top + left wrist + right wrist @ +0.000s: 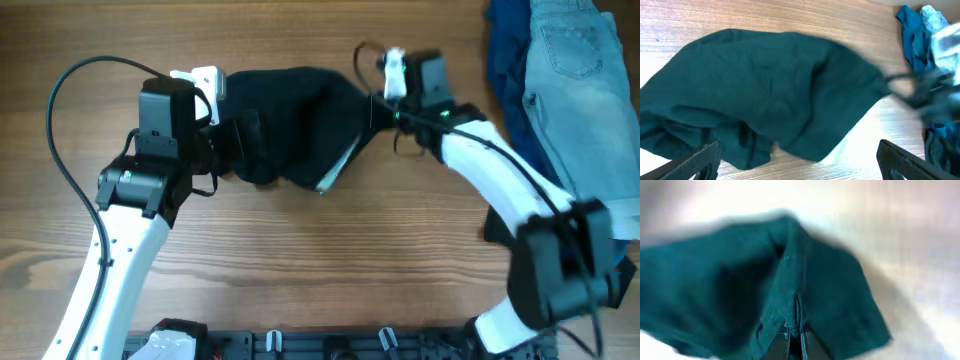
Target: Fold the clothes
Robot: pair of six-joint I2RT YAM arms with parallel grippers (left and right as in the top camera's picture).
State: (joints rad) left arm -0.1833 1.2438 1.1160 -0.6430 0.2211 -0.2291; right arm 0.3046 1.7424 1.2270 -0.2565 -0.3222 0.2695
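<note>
The black shorts [290,120] lie in a rumpled heap mid-table, a little toward the far side, and both arms are at them. The cloth narrows to a point on its right, and that is where the right gripper [372,110] has it. The wrist view shows its two fingers [789,339] pressed together with a fold of fabric pinched between them, the rest of the cloth fanning away from the pinch. That view is blurred, but the corner is off the wood. A sliver of pale lining [337,168] peeks out under the near right edge of the heap.

Over on the other side, the left gripper [232,140] sits at the left end of the shorts, jaws spread wide and holding nothing. From its own camera the dark fingers [695,162] frame the bottom corners of the picture, with the fabric bunched across the gap and beyond it.

At the far right, well apart from the action, denim shorts [580,80] lie partly over a blue garment [505,60] at the edge of the table [330,260].
</note>
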